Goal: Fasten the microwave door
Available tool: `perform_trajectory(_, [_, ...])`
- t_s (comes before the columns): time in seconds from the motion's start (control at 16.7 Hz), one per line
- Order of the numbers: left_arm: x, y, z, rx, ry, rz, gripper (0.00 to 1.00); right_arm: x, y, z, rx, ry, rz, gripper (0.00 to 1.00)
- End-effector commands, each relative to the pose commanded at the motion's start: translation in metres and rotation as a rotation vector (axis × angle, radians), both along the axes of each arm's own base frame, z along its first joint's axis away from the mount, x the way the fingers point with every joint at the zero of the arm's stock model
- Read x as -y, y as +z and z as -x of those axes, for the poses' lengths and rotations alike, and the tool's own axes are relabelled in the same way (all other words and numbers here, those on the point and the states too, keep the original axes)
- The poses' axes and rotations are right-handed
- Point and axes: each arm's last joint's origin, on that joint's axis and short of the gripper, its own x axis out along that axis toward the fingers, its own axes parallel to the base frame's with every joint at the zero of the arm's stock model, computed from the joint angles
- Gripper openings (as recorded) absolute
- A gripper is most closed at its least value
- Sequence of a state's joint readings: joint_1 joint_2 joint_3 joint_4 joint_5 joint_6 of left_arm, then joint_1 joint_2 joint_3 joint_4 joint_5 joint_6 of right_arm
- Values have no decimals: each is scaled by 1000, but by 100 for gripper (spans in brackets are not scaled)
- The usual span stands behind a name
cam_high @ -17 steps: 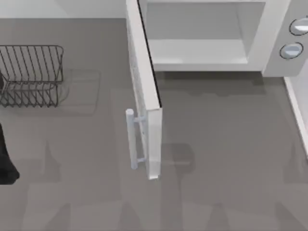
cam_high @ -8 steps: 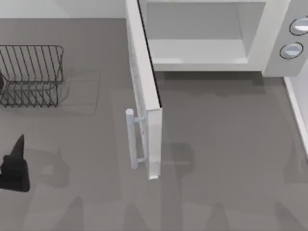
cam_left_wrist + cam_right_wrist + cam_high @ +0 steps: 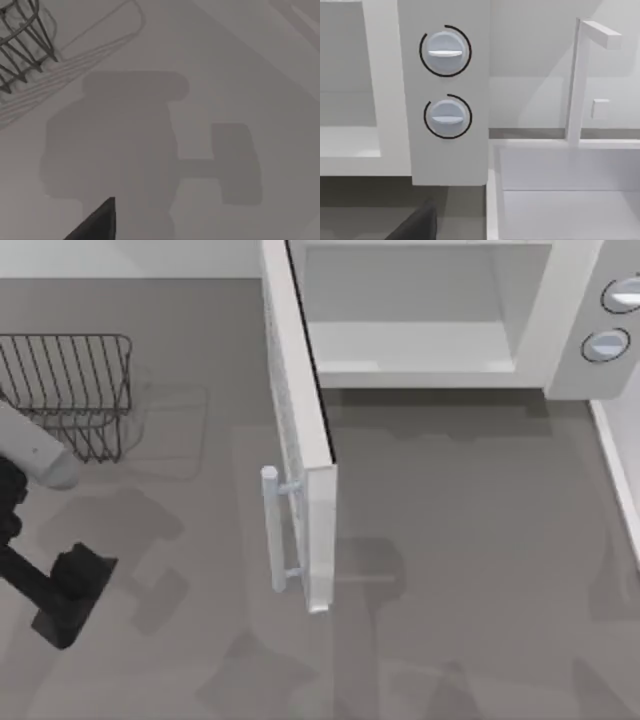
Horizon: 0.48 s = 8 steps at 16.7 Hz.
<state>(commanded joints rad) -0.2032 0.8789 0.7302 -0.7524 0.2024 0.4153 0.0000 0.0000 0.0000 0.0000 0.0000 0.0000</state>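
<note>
Change since earlier: the left arm had swung further into the top view from the left edge, and its left hand point(image 3: 72, 590) had shifted toward the middle of the surface point(image 3: 470, 570); half a second before, only a dark tip showed there.
Unchanged: the microwave door point(image 3: 300, 430) stood at the same wide-open angle, and the wire rack point(image 3: 65, 390) had not moved.
Door position: it stuck out from the left side of the microwave body point(image 3: 570, 330), edge-on toward the camera, with its bar handle point(image 3: 272, 530) on the outer face, toward the left arm.
Left hand state: I could not tell whether its fingers were apart or together; it held nothing.
Left hand position: low over the surface, near the wire rack and well apart from the door.
Right arm: parked, its wrist view facing the two knobs point(image 3: 445, 50).
Step in hand: the approach, judged from the layout; the door had not yet been touched.
Next move calls for: reaching the door's outer face near the handle and pushing it rightward toward the cavity.
</note>
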Motion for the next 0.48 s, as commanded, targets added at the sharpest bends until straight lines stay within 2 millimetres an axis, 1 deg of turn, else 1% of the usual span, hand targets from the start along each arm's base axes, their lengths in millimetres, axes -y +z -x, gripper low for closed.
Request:
perform_trajectory(0.24, [26,36,-48,-222,-238,-71,100,0,0,0,0,0,0,100])
perform_trajectory(0.48, [57,67,-97,-330,-453,-96,100,0,0,0,0,0,0,100])
